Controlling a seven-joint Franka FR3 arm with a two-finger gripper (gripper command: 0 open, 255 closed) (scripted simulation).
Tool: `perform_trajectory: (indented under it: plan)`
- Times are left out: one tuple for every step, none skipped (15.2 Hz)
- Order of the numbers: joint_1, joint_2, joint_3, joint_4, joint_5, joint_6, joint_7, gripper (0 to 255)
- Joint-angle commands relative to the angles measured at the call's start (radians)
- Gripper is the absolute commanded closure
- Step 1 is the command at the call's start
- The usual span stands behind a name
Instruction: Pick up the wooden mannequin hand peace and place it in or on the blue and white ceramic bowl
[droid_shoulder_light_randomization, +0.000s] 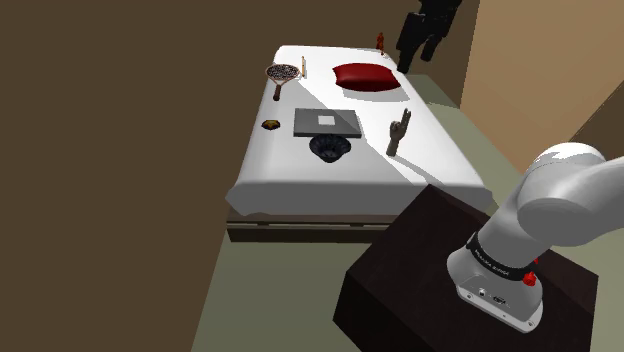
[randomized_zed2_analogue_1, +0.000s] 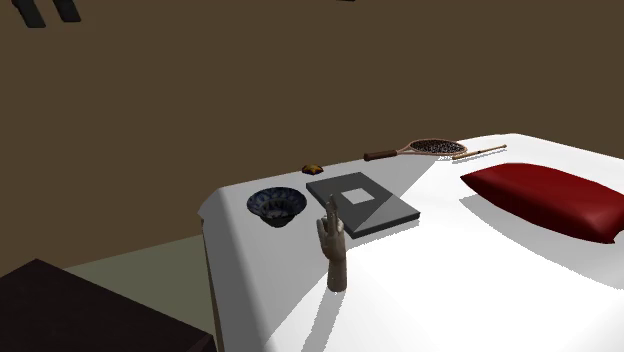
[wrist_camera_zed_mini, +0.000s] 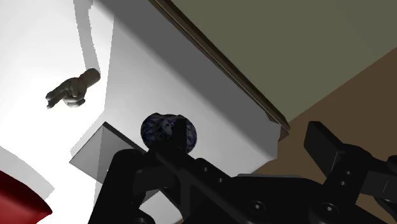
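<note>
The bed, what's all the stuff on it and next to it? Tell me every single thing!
bed: one, white, before the stand
wooden hand: one, brown, upright near the bed's edge
bowl: one, blue and white, beside the board
board: one, grey with white square, mid-bed
cushion: one, dark red, far end
racket: one, brown, beside the cushion
stick: one, thin, beside the racket
lump: one, small, yellow-brown, beside the board
figure: one, small, red, far edge
stand: one, dark box, on the floor
arm: one, white, on the stand
hand: one, black, open
</note>
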Motion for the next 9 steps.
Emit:
perform_trajectory:
  plan:
    - [0.0, 0.0, 0.0, 0.0, 0.0, 0.0, 0.0, 0]
    - [-0.005, 0.008, -0.02, -0.014, -0.008, 0.019, -0.023, 0]
    - [-0.009, 0.017, -0.041, -0.026, -0.016, 0.038, -0.046, 0]
    - [-0.014, 0.027, -0.062, -0.037, -0.023, 0.057, -0.069, 0]
    - [-0.019, 0.039, -0.082, -0.047, -0.03, 0.076, -0.092, 0]
    - [-0.024, 0.053, -0.102, -0.056, -0.038, 0.096, -0.114, 0]
    - [-0.028, 0.068, -0.123, -0.063, -0.044, 0.115, -0.137, 0]
    - [-0.033, 0.084, -0.143, -0.069, -0.05, 0.135, -0.16, 0]
    - [-0.038, 0.102, -0.163, -0.074, -0.056, 0.154, -0.183, 0]
